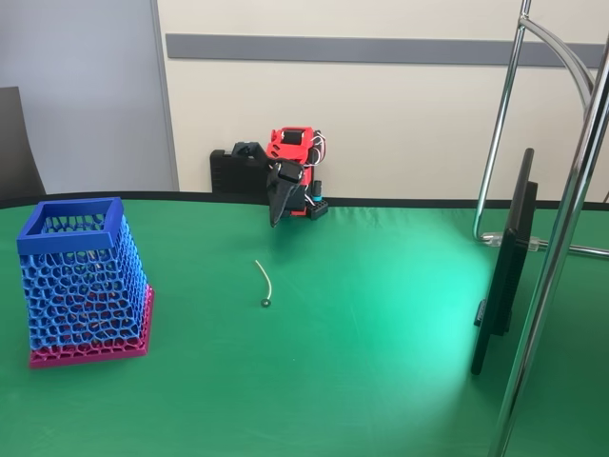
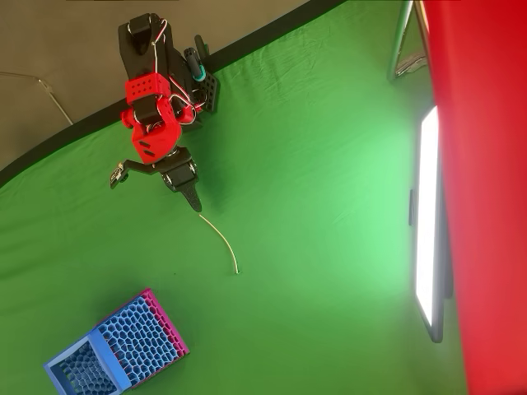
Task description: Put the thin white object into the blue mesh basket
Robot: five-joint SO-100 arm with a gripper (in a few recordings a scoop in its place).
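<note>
The thin white object (image 1: 264, 281) lies on the green cloth near the middle of the table, slightly curved, its small dark tip toward the front. In the overhead view the thin white object (image 2: 224, 241) starts just below the gripper's tip. My gripper (image 1: 276, 217) hangs from the red arm at the back of the table, pointing down, and its black jaws look shut with nothing between them. The overhead view shows the gripper (image 2: 196, 203) a short way above the strand's near end. The blue mesh basket (image 1: 71, 217) stands upright on its magenta base at the left, and in the overhead view the basket (image 2: 123, 346) is at the lower left.
A flat screen (image 1: 509, 267) stands edge-on at the right, beside a chrome stand (image 1: 561, 238). In the overhead view the screen (image 2: 426, 222) glows along the right side. The table's black back edge (image 1: 400, 203) runs behind the arm.
</note>
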